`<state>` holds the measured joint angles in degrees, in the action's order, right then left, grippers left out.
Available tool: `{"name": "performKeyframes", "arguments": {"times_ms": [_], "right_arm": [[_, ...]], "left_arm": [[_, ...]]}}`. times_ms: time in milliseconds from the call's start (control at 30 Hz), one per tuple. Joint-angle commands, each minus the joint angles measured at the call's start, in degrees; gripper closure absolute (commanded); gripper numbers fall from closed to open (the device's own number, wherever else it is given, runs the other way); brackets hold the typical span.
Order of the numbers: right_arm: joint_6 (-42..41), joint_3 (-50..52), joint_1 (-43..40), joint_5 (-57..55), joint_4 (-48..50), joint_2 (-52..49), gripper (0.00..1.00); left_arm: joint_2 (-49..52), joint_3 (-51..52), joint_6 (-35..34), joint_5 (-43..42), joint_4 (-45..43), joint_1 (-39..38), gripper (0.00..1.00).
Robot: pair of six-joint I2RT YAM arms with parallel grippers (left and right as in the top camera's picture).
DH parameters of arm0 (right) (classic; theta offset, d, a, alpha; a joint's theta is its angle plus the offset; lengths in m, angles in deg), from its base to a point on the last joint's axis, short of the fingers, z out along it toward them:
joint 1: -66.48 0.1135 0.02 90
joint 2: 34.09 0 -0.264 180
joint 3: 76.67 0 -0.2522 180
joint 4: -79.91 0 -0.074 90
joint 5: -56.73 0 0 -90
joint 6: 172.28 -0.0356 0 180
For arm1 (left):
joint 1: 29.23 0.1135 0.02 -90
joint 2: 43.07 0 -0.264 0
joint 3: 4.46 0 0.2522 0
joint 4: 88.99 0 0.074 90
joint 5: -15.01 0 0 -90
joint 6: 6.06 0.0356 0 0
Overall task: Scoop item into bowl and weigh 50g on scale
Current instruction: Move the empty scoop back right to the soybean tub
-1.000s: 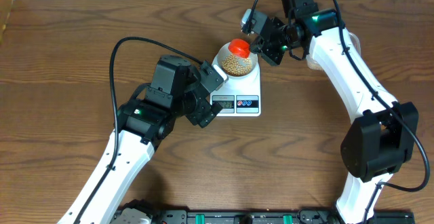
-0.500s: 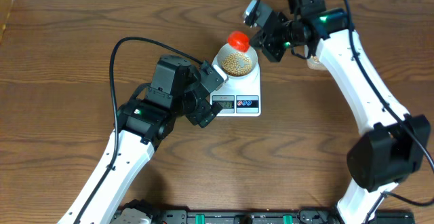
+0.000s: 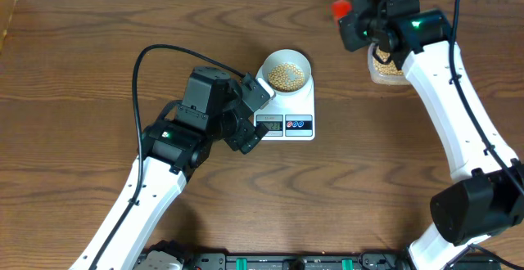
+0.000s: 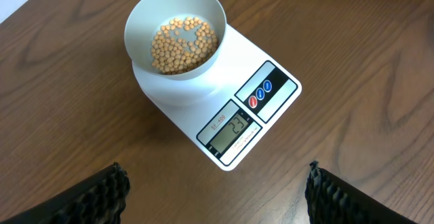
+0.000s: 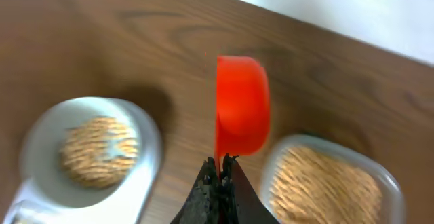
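Note:
The white bowl (image 3: 286, 71) holds tan beans (image 4: 183, 44) and stands on the white scale (image 3: 296, 116); the bowl (image 4: 175, 37) and scale (image 4: 261, 108) also show in the left wrist view. The scale's LCD (image 4: 229, 130) is lit. My left gripper (image 4: 217, 190) is open and empty, hovering just to the left of the scale. My right gripper (image 5: 220, 166) is shut on the handle of a red scoop (image 5: 241, 105), held in the air between the bowl (image 5: 88, 149) and the clear tub of beans (image 5: 329, 183). The scoop (image 3: 340, 8) is near the table's back edge.
The clear plastic tub of beans (image 3: 385, 64) stands at the back right, partly under my right arm. Brown wooden table (image 3: 98, 49) lies all round. A black rail (image 3: 286, 262) runs along the front edge.
My right gripper has carried the red scoop from over the bowl to the right and back, towards the tub. The left arm has not moved.

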<state>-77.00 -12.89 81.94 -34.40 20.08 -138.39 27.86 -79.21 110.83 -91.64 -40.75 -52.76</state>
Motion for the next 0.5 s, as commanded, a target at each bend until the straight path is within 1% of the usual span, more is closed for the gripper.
{"name": "performKeyframes", "arguments": {"times_ms": [0,167,467], "right_arm": [[-6.05,0.24,-0.48,-13.9,-1.2,1.29,0.99],[-8.02,0.24,-1.36,-19.41,-3.61,1.29,0.99],[-12.31,0.24,-5.62,-24.02,-9.62,1.27,0.99]], "left_arm": [[-0.22,-0.09,0.5,-0.7,0.02,0.09,0.14],[-0.22,-0.09,0.5,-0.7,0.02,0.09,0.14],[-0.22,-0.09,0.5,-0.7,0.02,0.09,0.14]]}}
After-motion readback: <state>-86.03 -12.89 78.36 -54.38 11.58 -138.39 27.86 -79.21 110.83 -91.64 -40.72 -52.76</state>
